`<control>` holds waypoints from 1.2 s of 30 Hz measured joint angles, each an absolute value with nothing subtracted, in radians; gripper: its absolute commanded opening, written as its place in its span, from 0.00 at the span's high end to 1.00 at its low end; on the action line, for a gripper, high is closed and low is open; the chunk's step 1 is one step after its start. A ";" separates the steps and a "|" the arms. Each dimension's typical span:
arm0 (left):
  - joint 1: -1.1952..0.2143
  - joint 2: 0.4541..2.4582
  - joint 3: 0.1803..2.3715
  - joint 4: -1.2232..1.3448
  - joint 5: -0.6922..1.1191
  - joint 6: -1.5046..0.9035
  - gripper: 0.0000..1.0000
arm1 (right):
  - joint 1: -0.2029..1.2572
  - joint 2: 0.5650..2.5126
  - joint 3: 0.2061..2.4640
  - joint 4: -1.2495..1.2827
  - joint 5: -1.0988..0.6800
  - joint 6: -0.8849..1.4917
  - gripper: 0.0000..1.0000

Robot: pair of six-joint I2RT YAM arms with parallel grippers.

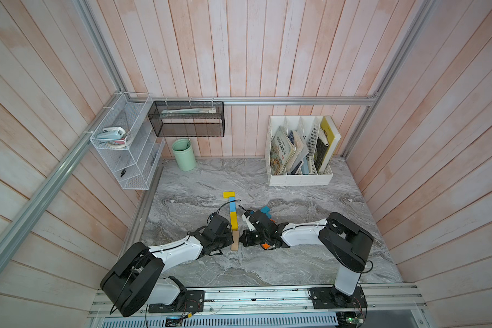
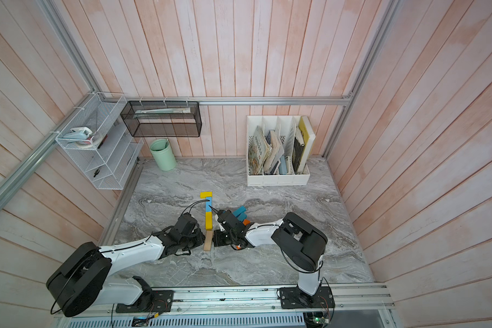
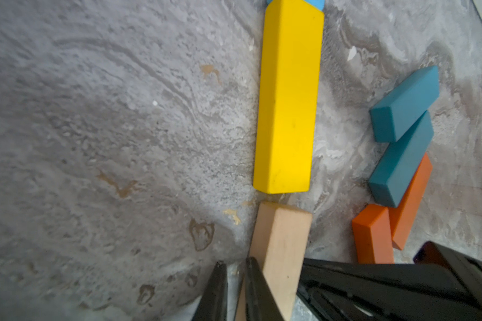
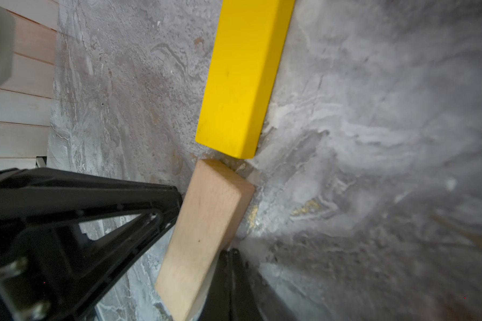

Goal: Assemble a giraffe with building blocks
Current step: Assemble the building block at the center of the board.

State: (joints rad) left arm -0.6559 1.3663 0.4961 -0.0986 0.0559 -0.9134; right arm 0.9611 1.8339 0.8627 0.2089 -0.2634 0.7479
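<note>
Right now the left claw (image 3: 235, 264) has its fingers barely parted with nothing between them, one finger lying against the side of the tan block (image 3: 278, 244). On that block's other side the right claw (image 4: 230, 254) is pressed together, its tip beside the wood. The tan block lies on the table (image 1: 267, 264), slanted a little, its far end just short of the long yellow block (image 3: 287, 97). Beyond that come a light blue block (image 1: 232, 206) and a short yellow block (image 1: 229, 194) laid crosswise: the giraffe (image 2: 208, 218) so far. Just to the right, two teal blocks (image 3: 406, 102) and two orange blocks (image 3: 373, 236) lie heaped together.
</note>
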 measured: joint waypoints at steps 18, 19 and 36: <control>-0.660 1.373 0.504 -0.107 0.070 -0.912 0.82 | 0.950 1.832 0.863 0.204 -0.268 0.731 1.00; -0.660 1.375 0.508 -0.111 0.070 -0.910 0.82 | 0.950 1.832 0.863 0.204 -0.268 0.731 1.00; -0.661 1.386 0.525 -0.131 0.070 -0.909 0.82 | 0.945 1.836 0.883 0.172 -0.276 0.728 1.00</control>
State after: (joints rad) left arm -0.6605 1.3865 0.5255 -0.1314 0.0696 -0.9089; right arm 0.9451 1.8362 0.8825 0.1719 -0.2756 0.7284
